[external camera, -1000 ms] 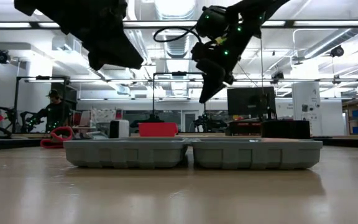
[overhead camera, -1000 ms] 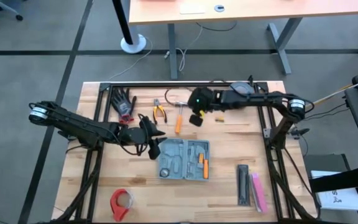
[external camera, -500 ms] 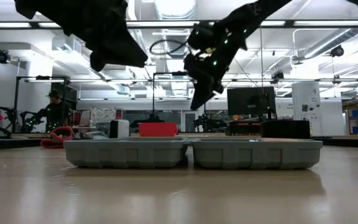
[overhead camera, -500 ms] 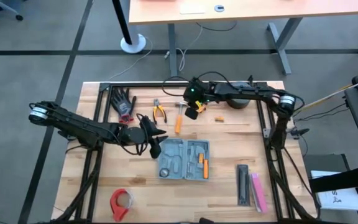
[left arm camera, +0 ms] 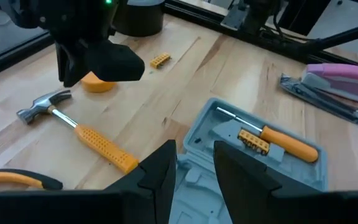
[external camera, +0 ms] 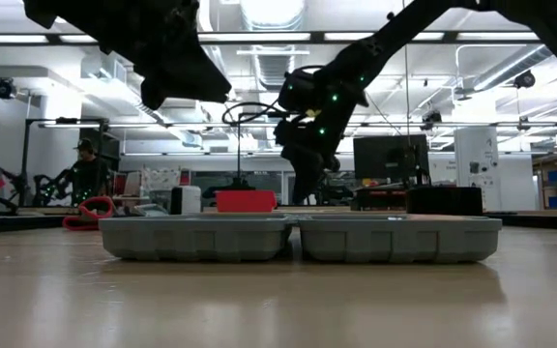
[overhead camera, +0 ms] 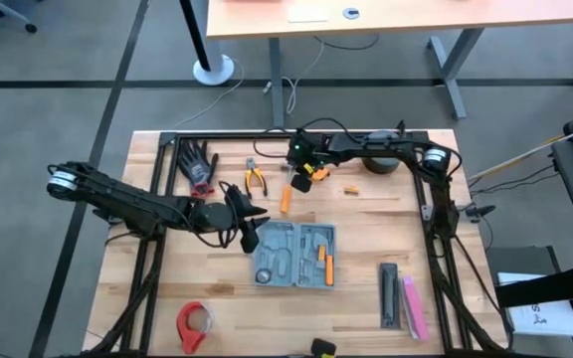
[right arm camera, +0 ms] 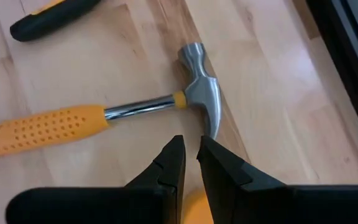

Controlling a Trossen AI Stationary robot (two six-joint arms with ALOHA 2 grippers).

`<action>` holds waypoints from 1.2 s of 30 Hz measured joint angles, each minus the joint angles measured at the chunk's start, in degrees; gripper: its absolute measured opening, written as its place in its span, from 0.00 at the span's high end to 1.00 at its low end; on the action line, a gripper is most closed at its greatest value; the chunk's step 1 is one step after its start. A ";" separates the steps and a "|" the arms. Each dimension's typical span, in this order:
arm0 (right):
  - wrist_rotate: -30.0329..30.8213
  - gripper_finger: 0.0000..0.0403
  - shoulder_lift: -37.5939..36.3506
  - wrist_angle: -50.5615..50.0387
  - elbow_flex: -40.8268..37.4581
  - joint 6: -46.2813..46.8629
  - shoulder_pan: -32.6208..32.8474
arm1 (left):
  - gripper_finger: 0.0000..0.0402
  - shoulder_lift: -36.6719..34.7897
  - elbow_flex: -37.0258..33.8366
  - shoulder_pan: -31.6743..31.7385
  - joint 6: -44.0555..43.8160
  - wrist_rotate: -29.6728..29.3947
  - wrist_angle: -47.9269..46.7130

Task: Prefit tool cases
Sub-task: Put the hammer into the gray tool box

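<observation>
Right gripper (right arm camera: pixel 190 163) over the hammer (right arm camera: pixel 104 112), fingers nearly closed, empty.
Open wider, then grasp the handle squarely.

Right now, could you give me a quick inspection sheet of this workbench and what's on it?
Surface: pale wooden table.
Job's things: open blue-grey plastic tool case, orange-handled tool inside; orange-handled steel hammer, pliers.
Clutter: black gloves, red tape roll, black and pink bars.
Grippers: left gripper at the case's edge, fingers slightly apart; right gripper above the hammer head, fingers nearly closed, empty.
Cables: some on the floor.
Surroundings: person far behind.
</observation>
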 joint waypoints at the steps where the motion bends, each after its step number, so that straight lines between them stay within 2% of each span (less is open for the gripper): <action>1: 0.02 0.91 0.07 0.08 -0.01 -0.02 0.00 | 0.72 0.00 0.00 0.00 0.00 0.00 0.07; 4: 0.29 0.92 0.08 0.20 -0.01 -0.01 -0.04 | 0.72 0.00 0.00 0.00 0.00 0.00 0.02; 9: 5.03 0.93 0.10 0.29 -0.43 -1.16 -0.17 | 0.72 0.00 0.00 0.00 -0.02 0.00 0.37; 20: 4.50 0.93 0.10 -5.84 -0.75 -1.41 0.88 | 0.72 0.00 0.00 0.00 -0.46 0.22 0.35; 24: 4.52 0.91 0.14 -9.14 -0.91 2.05 1.21 | 0.72 0.00 0.00 0.00 -0.46 0.22 0.38; 30: -0.95 0.93 1.20 -6.17 -1.23 1.72 1.18 | 0.72 0.00 0.00 0.00 -0.41 0.22 0.42; 36: -1.80 0.93 1.70 -0.76 -1.23 1.58 0.87 | 0.72 0.00 0.00 0.00 -0.28 0.22 0.42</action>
